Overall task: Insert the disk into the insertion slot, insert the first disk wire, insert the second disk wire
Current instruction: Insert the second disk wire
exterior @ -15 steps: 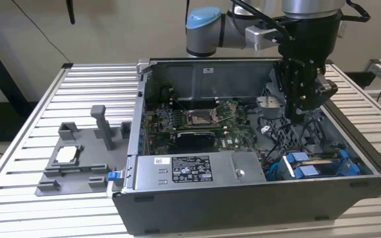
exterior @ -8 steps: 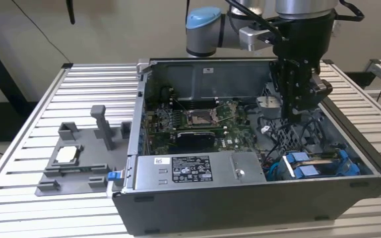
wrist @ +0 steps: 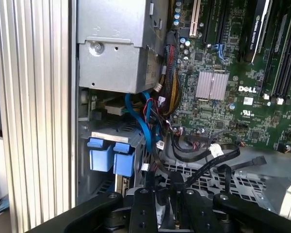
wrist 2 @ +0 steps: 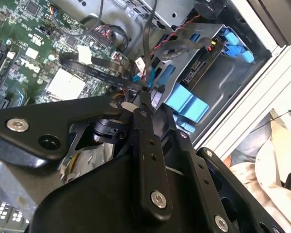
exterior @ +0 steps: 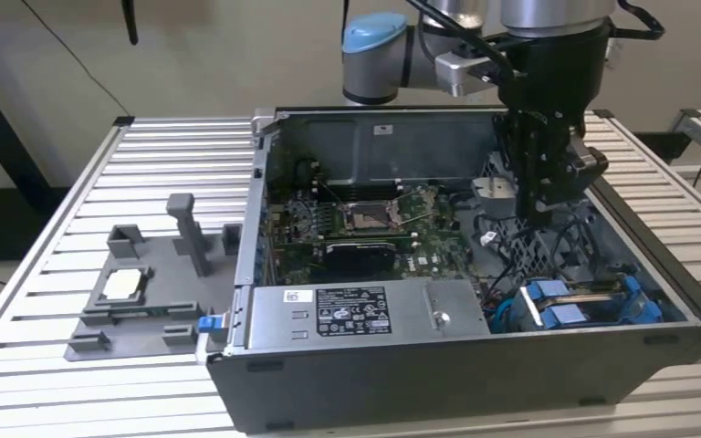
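my fingers (wrist 2: 144,116) look part open around the flat black disk wire (wrist 2: 97,72), just beside the insertion slot (wrist 2: 218,77). it seems light and floppy; i'd grip near its stiffer plug, gently, since the contacts look fragile.

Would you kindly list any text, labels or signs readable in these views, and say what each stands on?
Power-supply box: one white and one dark label, print too small to read.
Motherboard: a white maker's logo and small component markings; none quoted, and the small ones are blurred.
Flat black cable: faint white lettering, too blurred to read.
Nothing else is legible.
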`<control>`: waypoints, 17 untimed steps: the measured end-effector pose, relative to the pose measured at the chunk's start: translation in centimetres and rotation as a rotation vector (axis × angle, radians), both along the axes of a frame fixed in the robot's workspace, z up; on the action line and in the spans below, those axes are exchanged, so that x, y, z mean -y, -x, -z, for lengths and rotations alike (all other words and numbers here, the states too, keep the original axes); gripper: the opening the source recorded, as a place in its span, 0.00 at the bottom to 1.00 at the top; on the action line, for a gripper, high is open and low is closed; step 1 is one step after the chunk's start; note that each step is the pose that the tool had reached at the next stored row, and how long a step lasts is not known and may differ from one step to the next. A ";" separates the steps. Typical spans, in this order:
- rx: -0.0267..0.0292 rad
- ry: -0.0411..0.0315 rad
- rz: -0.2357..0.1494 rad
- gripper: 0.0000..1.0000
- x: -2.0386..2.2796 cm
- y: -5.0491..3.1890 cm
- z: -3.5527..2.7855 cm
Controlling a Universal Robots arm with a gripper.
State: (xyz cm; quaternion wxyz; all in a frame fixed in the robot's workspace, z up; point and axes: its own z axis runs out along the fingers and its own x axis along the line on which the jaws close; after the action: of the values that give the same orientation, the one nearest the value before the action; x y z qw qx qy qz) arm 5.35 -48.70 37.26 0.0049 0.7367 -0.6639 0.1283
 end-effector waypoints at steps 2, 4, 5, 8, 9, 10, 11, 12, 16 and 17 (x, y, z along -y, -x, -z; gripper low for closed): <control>0.0054 0.0005 0.000 0.27 -0.01 -0.01 0.04; 0.0055 0.0006 0.000 0.27 -0.01 -0.01 0.04; 0.0056 0.0006 0.000 0.27 -0.01 -0.01 0.04; 0.0066 0.0006 0.000 0.27 -0.01 -0.01 0.04; 0.0069 0.0005 0.000 0.25 -0.01 -0.01 0.04; 0.0070 0.0005 0.000 0.25 -0.01 -0.01 0.05; 0.0071 0.0006 0.000 0.18 -0.01 -0.01 0.04; 0.0071 0.0005 0.000 0.18 -0.01 -0.01 0.04; 0.0072 0.0005 0.000 0.18 -0.01 -0.01 0.05; 0.0072 0.0006 0.000 0.16 -0.01 -0.01 0.04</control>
State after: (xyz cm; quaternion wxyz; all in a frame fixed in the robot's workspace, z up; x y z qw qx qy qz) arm 5.36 -48.69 37.22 0.0027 0.7363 -0.6638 0.1312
